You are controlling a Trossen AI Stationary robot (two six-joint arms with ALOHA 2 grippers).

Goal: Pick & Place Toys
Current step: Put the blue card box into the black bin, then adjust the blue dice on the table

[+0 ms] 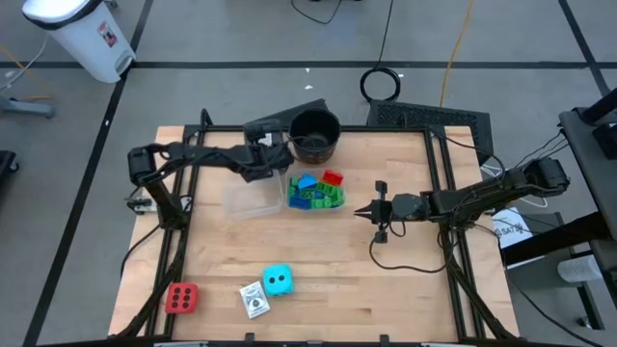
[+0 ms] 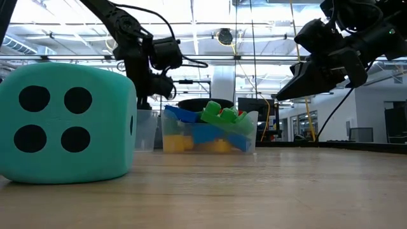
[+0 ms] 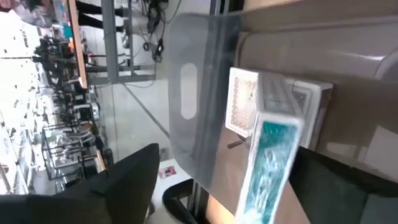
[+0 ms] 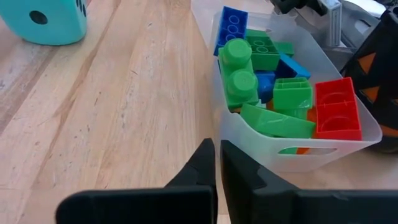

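My left gripper [image 1: 278, 162] hangs open over the far rim of a clear tub [image 1: 253, 200]. In its wrist view, white-bordered cards [image 3: 244, 102] lie in that tub [image 3: 193, 93], and a blurred teal card [image 3: 268, 163] stands on edge between the spread fingers. A second clear tub [image 1: 316, 191] beside it holds blue, green and red blocks [image 4: 261, 81]. My right gripper [image 1: 362, 210] waits shut in the air to that tub's right. A cyan dotted cube [image 1: 278, 280], a red dotted cube [image 1: 181, 297] and a card [image 1: 254, 300] rest on the table near its front edge. My left gripper is open with the teal card [image 3: 273, 143] upright between its fingers, over the tub. The card's edge lies close to one dark finger [image 3: 339, 186]; I cannot tell whether they touch.
A black round pot [image 1: 313, 135] stands at the far edge, just behind both tubs and close to my left gripper. Bare wooden table [image 1: 328, 260] stretches between the tubs and the cubes. In the low view the cyan cube [image 2: 67, 121] fills the left foreground.
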